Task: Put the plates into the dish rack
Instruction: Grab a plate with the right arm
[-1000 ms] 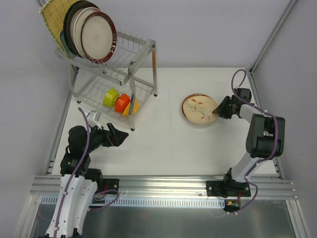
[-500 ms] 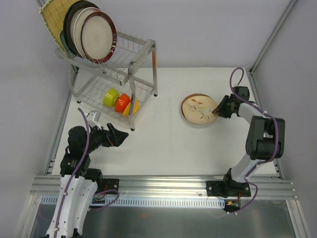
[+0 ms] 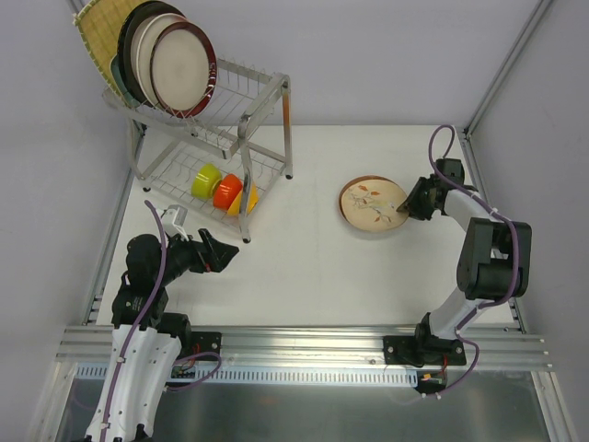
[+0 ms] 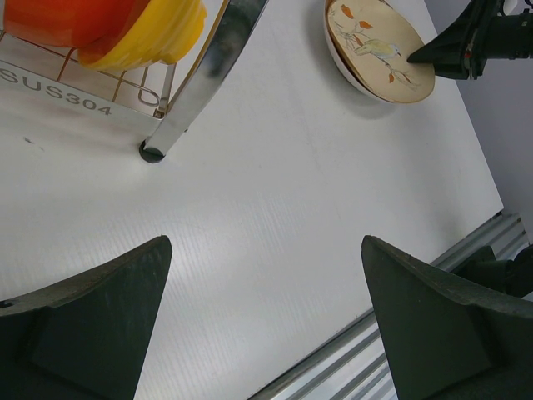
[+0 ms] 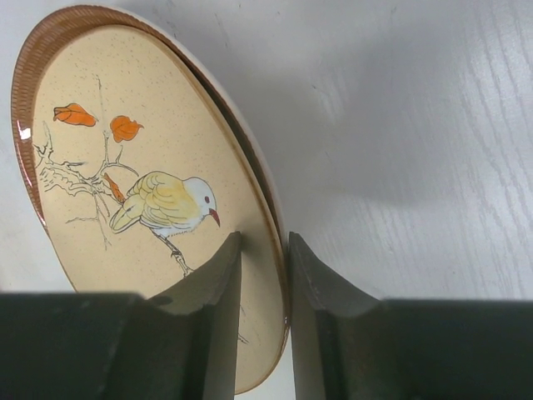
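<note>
A cream plate [image 3: 370, 203] painted with a bird and leaves sits at the table's right middle, tilted up on its right side. My right gripper [image 3: 405, 208] is shut on its right rim; in the right wrist view [image 5: 265, 242] one finger lies on the painted face [image 5: 141, 167] and one under the rim. The plate also shows in the left wrist view [image 4: 379, 48]. The silver two-tier dish rack [image 3: 262, 87] stands at the back left, with several plates [image 3: 170, 60] upright on its top tier. My left gripper [image 3: 224, 256] is open and empty over bare table near the rack's front leg [image 4: 179, 112].
Green [image 3: 206, 179], orange [image 3: 226, 190] and yellow [image 3: 244, 202] bowls sit on the rack's lower tier; the orange and yellow ones show in the left wrist view [image 4: 125, 29]. Walls enclose the table at the back and sides. An aluminium rail [image 3: 304, 345] runs along the near edge.
The right gripper and the plate have shifted very slightly; the plate's right rim sits a little higher. The left arm has not moved.
</note>
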`<control>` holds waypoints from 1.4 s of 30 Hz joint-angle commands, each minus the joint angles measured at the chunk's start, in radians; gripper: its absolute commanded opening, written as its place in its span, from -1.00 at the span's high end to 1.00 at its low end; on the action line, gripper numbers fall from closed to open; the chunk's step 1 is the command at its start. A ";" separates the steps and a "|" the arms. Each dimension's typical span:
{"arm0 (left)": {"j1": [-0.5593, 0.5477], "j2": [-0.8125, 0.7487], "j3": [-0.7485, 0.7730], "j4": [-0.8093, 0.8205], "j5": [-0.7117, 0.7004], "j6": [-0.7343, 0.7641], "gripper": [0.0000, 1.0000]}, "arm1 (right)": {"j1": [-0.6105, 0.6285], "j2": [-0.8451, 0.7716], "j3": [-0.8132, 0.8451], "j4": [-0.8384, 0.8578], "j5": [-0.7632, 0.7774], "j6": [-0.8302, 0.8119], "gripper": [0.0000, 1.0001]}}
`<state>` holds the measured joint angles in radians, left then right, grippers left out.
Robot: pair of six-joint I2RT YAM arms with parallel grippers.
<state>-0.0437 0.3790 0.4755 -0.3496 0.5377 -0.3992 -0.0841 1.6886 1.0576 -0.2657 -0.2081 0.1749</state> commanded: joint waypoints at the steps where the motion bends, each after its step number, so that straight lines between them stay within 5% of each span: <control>1: 0.015 -0.002 0.015 0.006 -0.007 0.019 -0.98 | -0.005 -0.027 0.019 -0.127 0.139 -0.057 0.46; 19: 0.015 -0.014 0.015 0.003 -0.010 0.020 -0.98 | -0.006 -0.076 -0.033 -0.112 0.138 -0.025 0.47; 31: 0.016 -0.014 0.015 0.000 -0.008 0.019 -0.98 | -0.006 -0.158 -0.004 -0.164 0.122 -0.028 0.66; 42: 0.015 -0.008 0.017 0.001 -0.004 -0.006 -0.98 | -0.020 -0.259 -0.021 -0.086 -0.062 0.040 0.99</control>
<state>-0.0437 0.3759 0.4755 -0.3496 0.5377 -0.4004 -0.0971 1.5043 1.0222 -0.3626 -0.2100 0.1959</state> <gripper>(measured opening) 0.991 0.060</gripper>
